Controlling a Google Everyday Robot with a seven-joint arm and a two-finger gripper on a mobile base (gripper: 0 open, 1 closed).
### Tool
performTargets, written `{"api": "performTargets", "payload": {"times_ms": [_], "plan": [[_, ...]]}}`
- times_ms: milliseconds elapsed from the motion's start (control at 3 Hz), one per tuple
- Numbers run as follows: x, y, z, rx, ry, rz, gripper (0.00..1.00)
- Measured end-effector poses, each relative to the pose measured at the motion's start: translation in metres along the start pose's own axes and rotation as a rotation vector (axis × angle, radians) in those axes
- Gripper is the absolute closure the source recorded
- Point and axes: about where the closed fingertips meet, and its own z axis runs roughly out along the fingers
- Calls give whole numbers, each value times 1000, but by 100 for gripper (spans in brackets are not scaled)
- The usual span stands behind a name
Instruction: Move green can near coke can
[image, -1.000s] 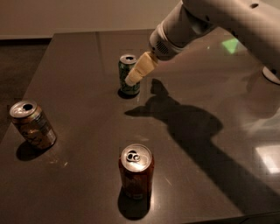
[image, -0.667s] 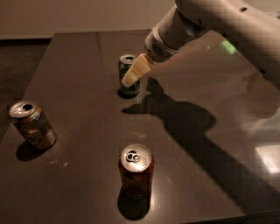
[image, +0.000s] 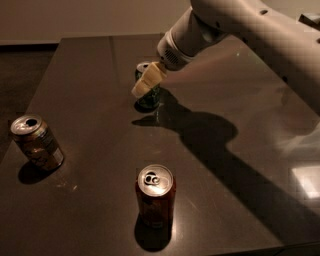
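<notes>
The green can (image: 149, 98) stands upright at the back middle of the dark table (image: 90, 75). My gripper (image: 146, 80) is right at the can's upper part, reaching down from the upper right and covering part of its top and side. The coke can (image: 155, 196), red with a silver top, stands upright near the table's front edge, well in front of the green can.
A gold-tan can (image: 38, 142) stands upright at the table's left edge. My white arm (image: 240, 25) crosses the upper right and casts a wide shadow over the right half of the table. The table's front edge runs just past the coke can.
My gripper has moved a little to the left, further across the green can. The cans have not moved.
</notes>
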Motion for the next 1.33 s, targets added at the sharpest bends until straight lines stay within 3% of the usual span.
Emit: {"api": "performTargets", "payload": {"times_ms": [667,1000,1333], "plan": [[-4,5,-2,-39,-41,-18,59],[1,10,-21,-62,-68,-42,83],[10,24,-52,-99,-90,-94,100]]}}
